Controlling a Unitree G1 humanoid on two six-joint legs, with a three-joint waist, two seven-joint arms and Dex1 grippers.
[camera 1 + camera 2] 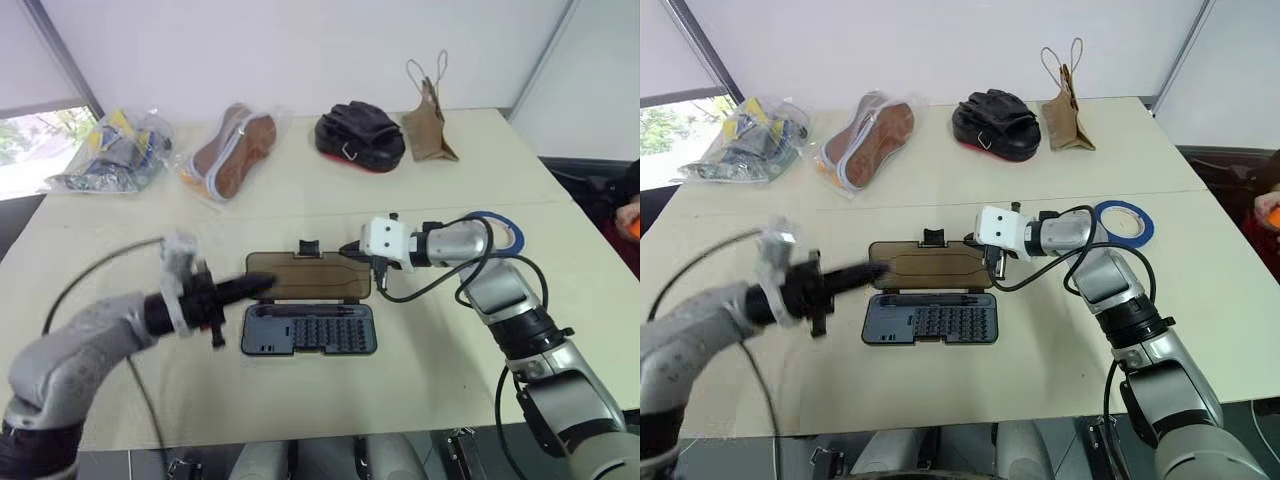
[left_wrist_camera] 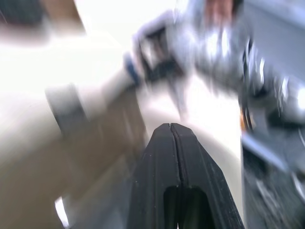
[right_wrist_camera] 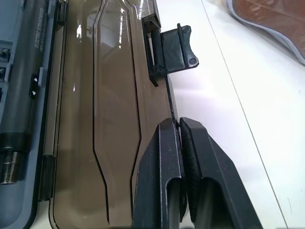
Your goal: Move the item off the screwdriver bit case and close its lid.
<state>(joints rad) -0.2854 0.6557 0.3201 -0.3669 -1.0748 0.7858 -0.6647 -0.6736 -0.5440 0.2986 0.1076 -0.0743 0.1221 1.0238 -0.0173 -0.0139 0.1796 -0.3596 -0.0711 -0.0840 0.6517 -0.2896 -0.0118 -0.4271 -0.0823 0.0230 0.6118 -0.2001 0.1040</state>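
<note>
Two pieces make up the screwdriver bit case: a dark tray of bits nearest the robot, and the lid, a smoky brown panel lying flat open on the table just beyond it, joined along the shared long edge. A small black latch tab stands at the lid's far edge.

The blue tape ring lies flat on the table to the right, well apart from the case, so the case is already free of it.

Handling, as I judge it: the lid is thin, stiff plastic, light and smooth, likely slippery to black rubber pads. It should swing easily on its hinge but could flex or skid the whole case if pushed at one corner. Best hold looks like the far long edge near the latch tab, lifted and folded toward the tray.

Right gripper: fingers pressed together, the lid's thin far edge between them, tips at the lid's right-hand end.

Left gripper: also clenched, empty, hovering over the lid's left end.
</note>
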